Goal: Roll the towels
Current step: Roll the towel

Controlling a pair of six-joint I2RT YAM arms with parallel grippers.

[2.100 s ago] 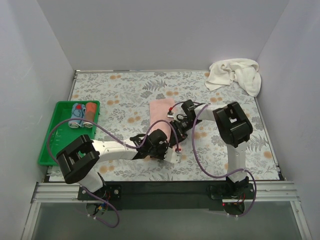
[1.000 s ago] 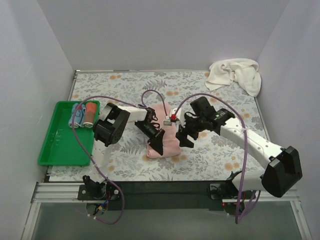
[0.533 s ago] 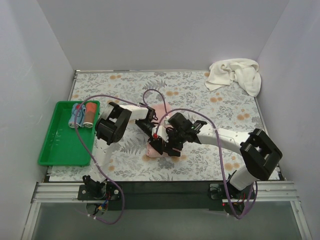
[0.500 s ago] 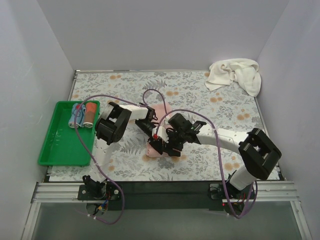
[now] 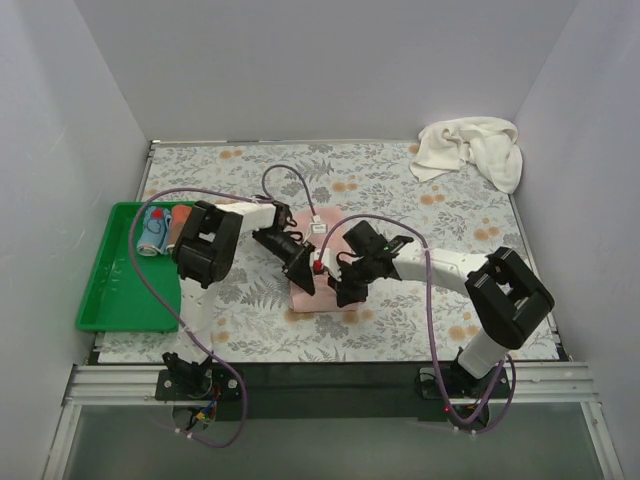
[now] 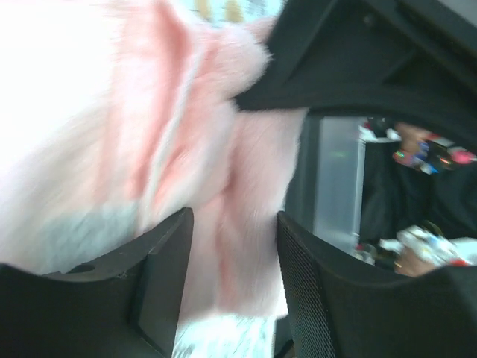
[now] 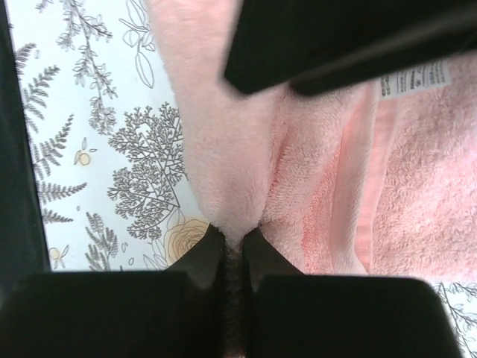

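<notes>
The salmon-pink towel [image 5: 318, 298] lies folded in the middle of the table, between both grippers. My left gripper [image 5: 302, 278] reaches in from the left. Its fingers [image 6: 160, 283] stand apart with a blurred fold of the pink towel [image 6: 223, 186] between them. From the right, my right gripper [image 5: 343, 291] comes in and is shut, pinching a fold of the pink towel [image 7: 313, 149] in the right gripper [image 7: 232, 242]. The cream-white towel [image 5: 470, 148] lies crumpled at the far right corner, away from both arms.
A green tray [image 5: 120, 290] sits at the left edge with a blue and an orange roll [image 5: 160, 230] at its far end. Purple cables loop above both arms. The left arm's black finger [image 7: 335, 37] crosses the top of the right wrist view.
My left gripper's jaws have come apart from a shut grip on the pink towel. The right gripper turned and closed on the towel's fold.
</notes>
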